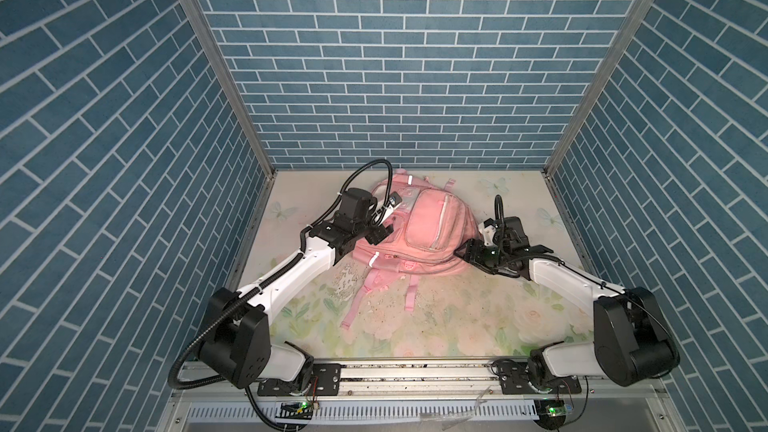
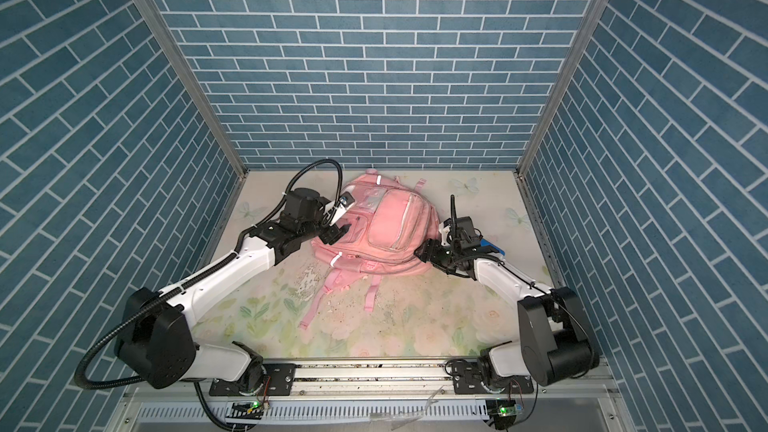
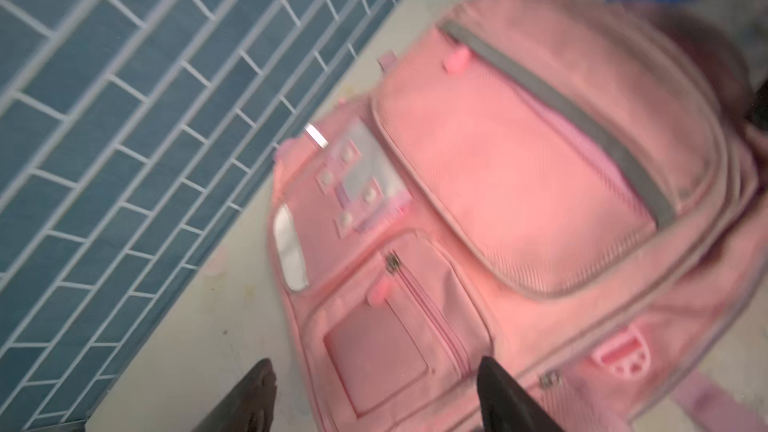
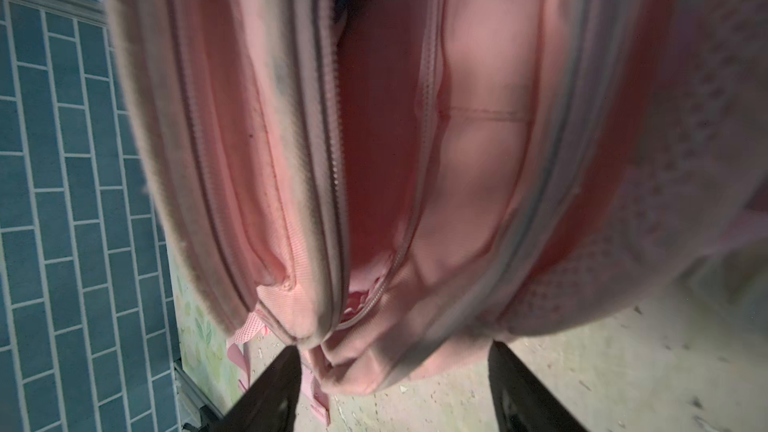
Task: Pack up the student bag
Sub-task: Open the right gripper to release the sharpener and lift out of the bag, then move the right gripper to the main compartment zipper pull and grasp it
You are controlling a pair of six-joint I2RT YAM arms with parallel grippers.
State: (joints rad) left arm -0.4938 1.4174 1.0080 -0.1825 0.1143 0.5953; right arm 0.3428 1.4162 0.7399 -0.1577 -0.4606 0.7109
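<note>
The pink student bag [image 1: 419, 234] lay front-up at mid-frame on the floral table [image 1: 457, 326], with the left gripper [image 1: 376, 236] spread wide at its left edge and the right gripper [image 4: 395, 388] wide astride the end of its gaping main zip [image 4: 334, 160], apparently readying the mouth for loading.

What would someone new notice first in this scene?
The pink bag lies toward the back of the floral table, with its straps trailing toward the front. The left gripper and right gripper flank it, one on each side, both with open jaws. In the right wrist view its main compartment gapes unzipped.
</note>
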